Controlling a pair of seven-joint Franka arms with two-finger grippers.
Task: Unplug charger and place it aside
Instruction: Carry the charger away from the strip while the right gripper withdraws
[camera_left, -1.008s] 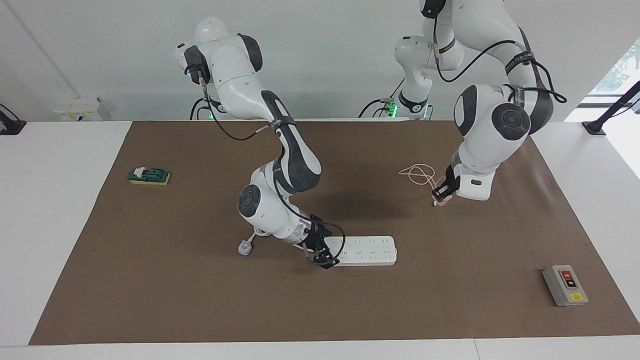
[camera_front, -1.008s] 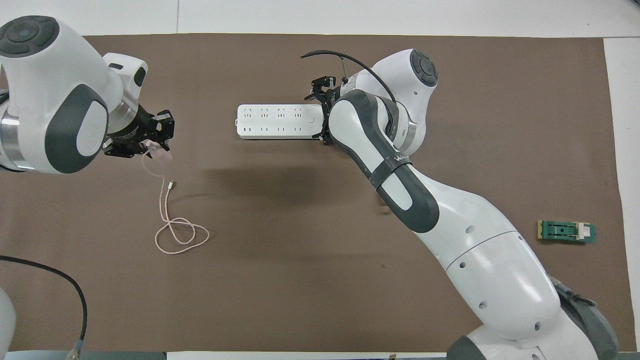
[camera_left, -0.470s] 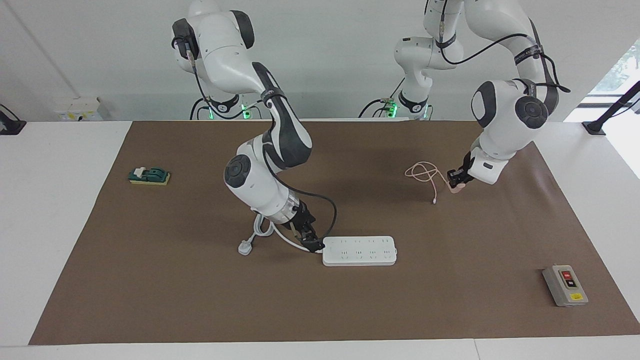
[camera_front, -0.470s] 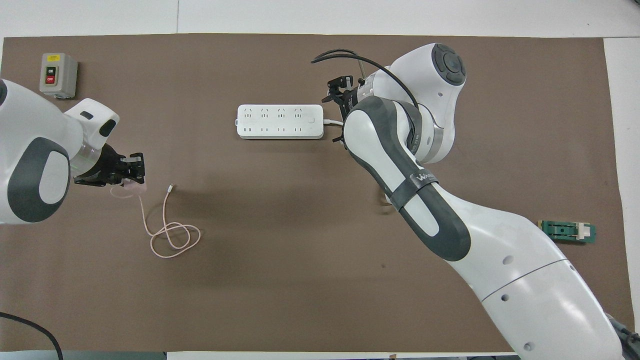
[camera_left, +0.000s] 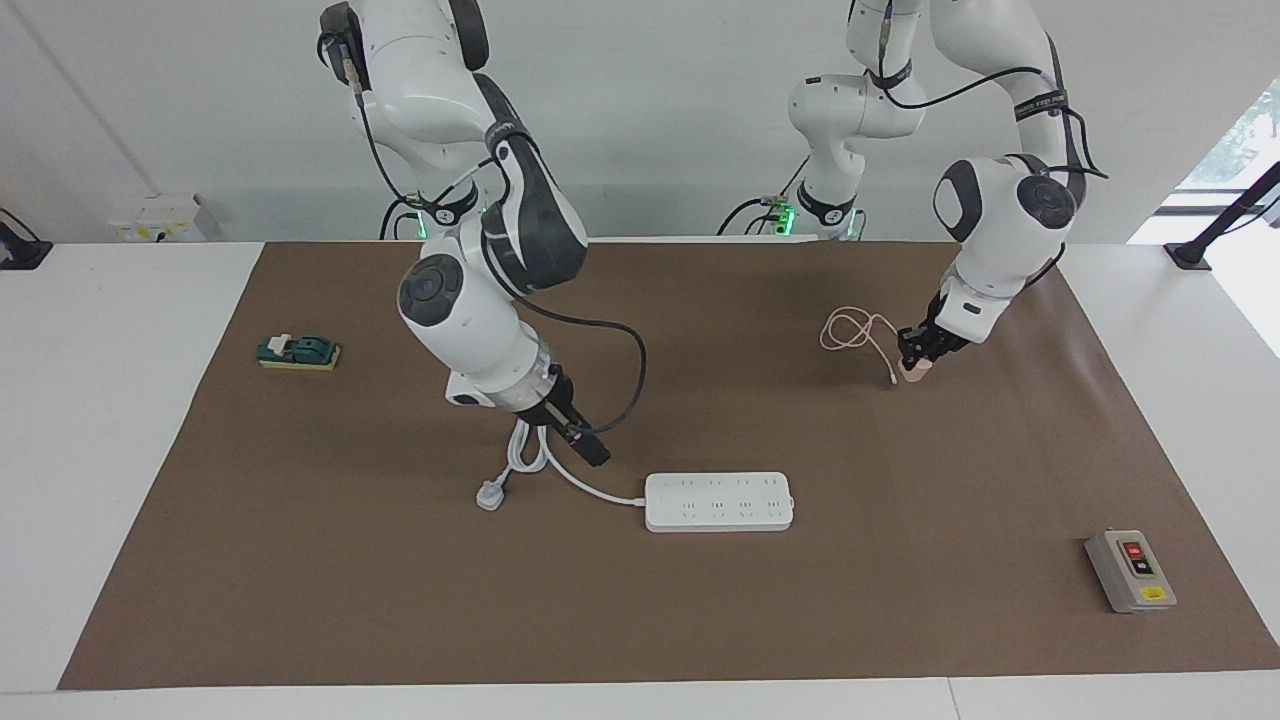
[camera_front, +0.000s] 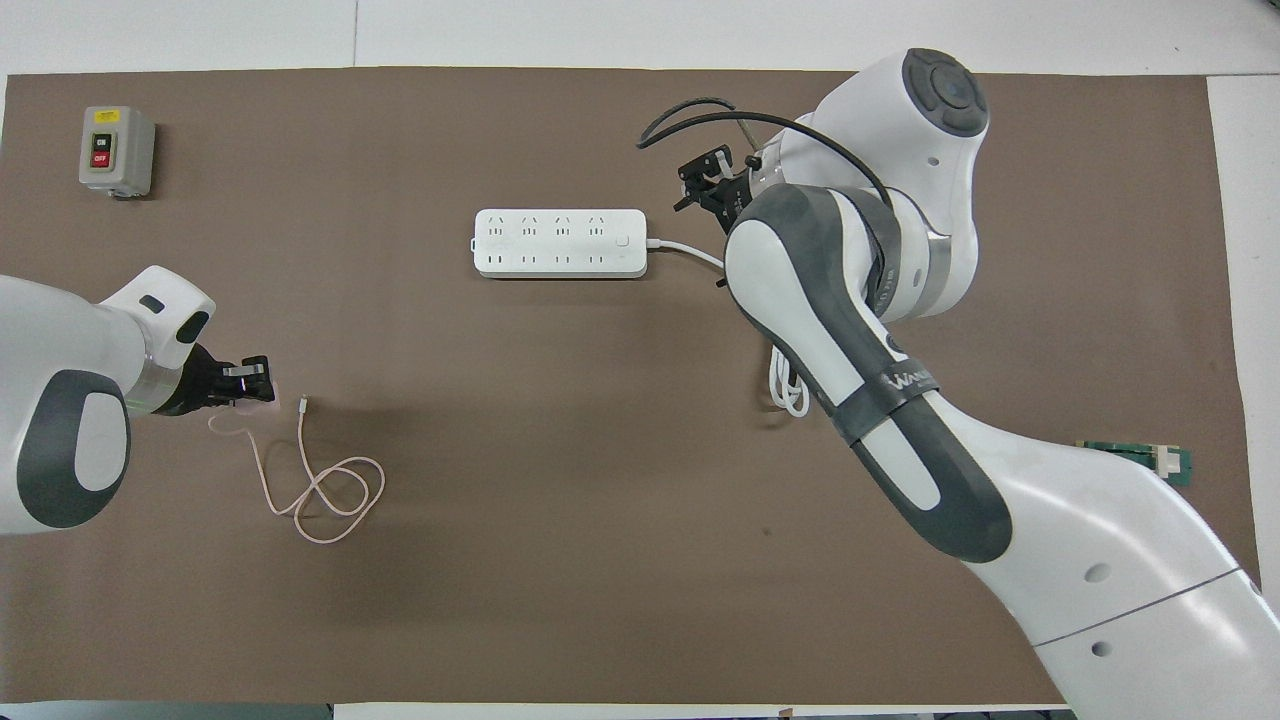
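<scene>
While my left gripper (camera_left: 916, 366) stays clamped on the small pale pink cube charger (camera_left: 913, 373), low at the brown mat (camera_left: 300, 560) toward my left arm's end, its thin pink cable (camera_left: 855, 333) loops on the mat beside it. Farther out, my right gripper (camera_left: 592, 452) hangs over the thick white cord (camera_left: 590, 488) beside the white multi-socket power strip (camera_left: 719, 502); its fingers are open, how far I cannot tell.
</scene>
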